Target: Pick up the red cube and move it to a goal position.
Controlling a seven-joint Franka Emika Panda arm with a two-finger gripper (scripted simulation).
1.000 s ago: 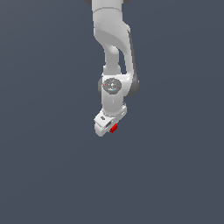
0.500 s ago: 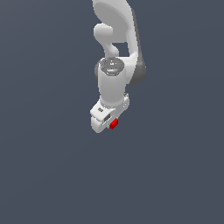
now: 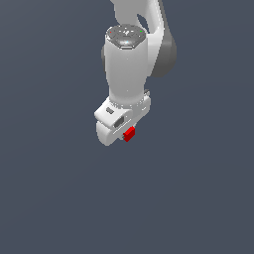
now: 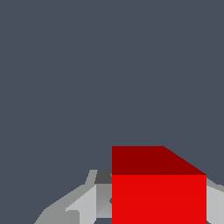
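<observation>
Lettering or labels you can read appear nowhere on the white robot gripper (image 3: 125,135). Your tool grips the small bright red plain cube (image 3: 129,134) between its fingers (image 4: 87,201), raised against the plain dark grey background (image 3: 49,198).
</observation>
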